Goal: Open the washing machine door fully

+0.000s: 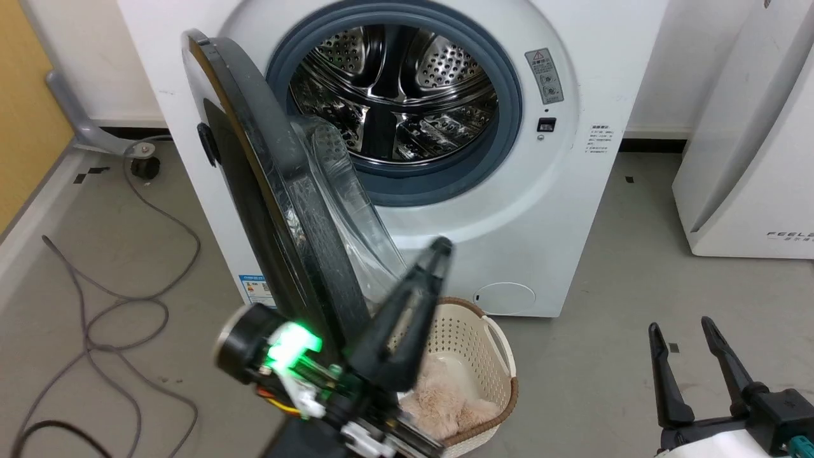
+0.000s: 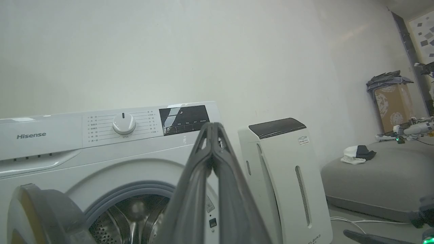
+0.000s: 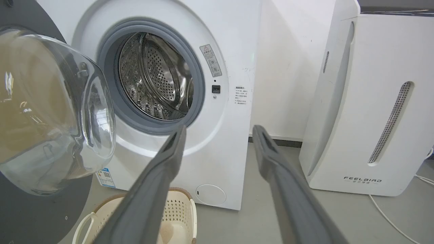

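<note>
In your head view, the left hand [image 1: 441,247] at lower centre had its fingers pressed together, empty, just beside the washing machine door [image 1: 273,210]. The door stood edge-on, running upper left to lower centre, bowl facing the washing machine [image 1: 572,191]. Your right hand [image 1: 682,326] sat spread at lower right. Your wrist views showed the same.
</note>
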